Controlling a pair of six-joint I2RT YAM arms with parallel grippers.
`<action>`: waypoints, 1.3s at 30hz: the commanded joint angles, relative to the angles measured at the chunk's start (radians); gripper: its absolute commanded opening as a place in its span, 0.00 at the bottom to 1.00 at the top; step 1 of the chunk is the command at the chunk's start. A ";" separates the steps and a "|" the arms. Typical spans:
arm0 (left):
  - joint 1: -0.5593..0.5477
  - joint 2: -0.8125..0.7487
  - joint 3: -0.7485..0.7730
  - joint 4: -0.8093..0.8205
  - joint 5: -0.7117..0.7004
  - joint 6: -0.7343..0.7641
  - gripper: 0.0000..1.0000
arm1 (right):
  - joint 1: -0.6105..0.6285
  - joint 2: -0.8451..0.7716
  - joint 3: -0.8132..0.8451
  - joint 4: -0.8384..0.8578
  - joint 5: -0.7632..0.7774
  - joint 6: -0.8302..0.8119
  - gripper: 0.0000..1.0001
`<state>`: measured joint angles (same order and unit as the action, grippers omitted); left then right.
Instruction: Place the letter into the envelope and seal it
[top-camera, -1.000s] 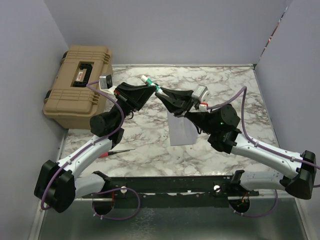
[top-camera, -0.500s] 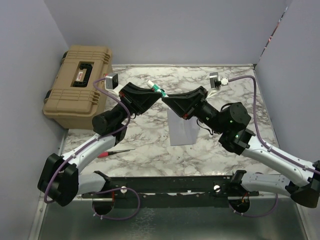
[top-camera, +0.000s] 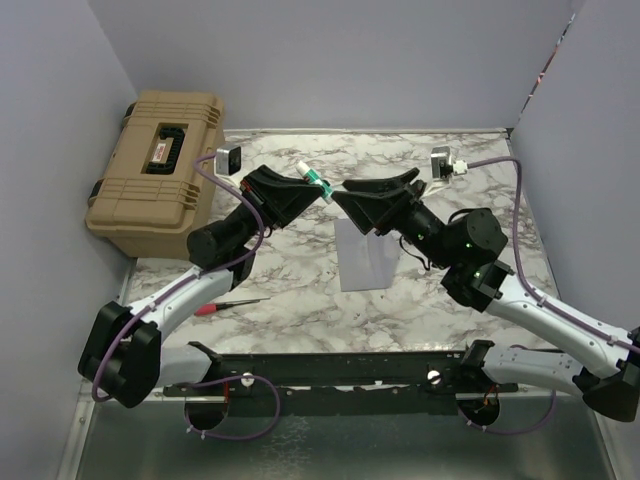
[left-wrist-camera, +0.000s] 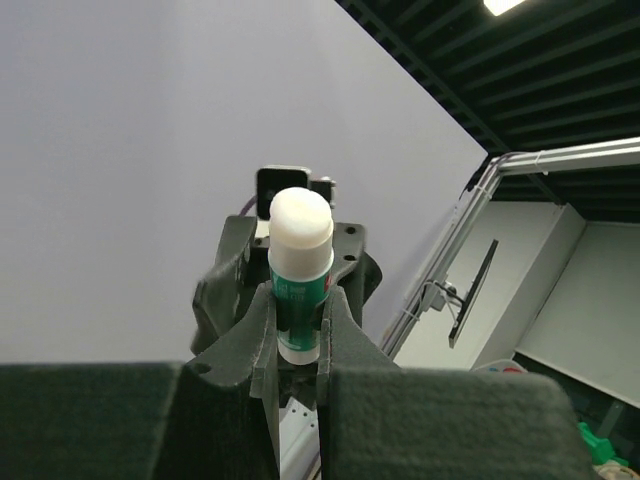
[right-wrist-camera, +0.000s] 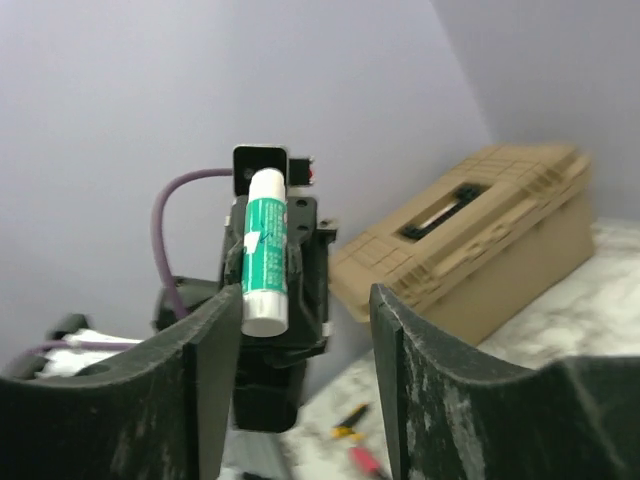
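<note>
Jaws of the right gripper (right-wrist-camera: 305, 300) have spread since a second ago, when they were pinched at the stick's end. Now its dark matte fingers stand apart, gripping nothing, facing the glue stick (left-wrist-camera: 300, 250). Stick: smooth white plastic cylinder, green label, rounded white end. Clenched around its lower half is the left gripper (left-wrist-camera: 298, 320), holding it up off the table (top-camera: 480, 170), grey-veined marble pattern. From overhead the stick's long axis runs far-left to near-right, pointing at the right gripper. Beneath them the envelope (top-camera: 365, 258): flat grey-lilac paper rectangle lying on the marble, long side running near to far. The letter I cannot pick out.
</note>
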<state>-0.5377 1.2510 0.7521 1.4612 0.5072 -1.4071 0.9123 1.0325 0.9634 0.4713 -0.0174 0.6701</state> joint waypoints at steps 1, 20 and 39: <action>0.001 -0.043 -0.041 0.160 -0.076 -0.078 0.00 | -0.010 -0.025 -0.024 0.087 0.010 -0.614 0.62; 0.001 -0.157 -0.002 -0.319 -0.144 -0.111 0.00 | -0.010 0.061 -0.026 0.226 -0.395 -1.145 0.67; 0.001 -0.160 -0.019 -0.339 -0.155 -0.099 0.00 | -0.010 0.167 0.007 0.321 -0.308 -1.068 0.45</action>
<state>-0.5365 1.1126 0.7254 1.1114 0.3710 -1.5211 0.9024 1.1885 0.9455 0.7441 -0.3561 -0.4198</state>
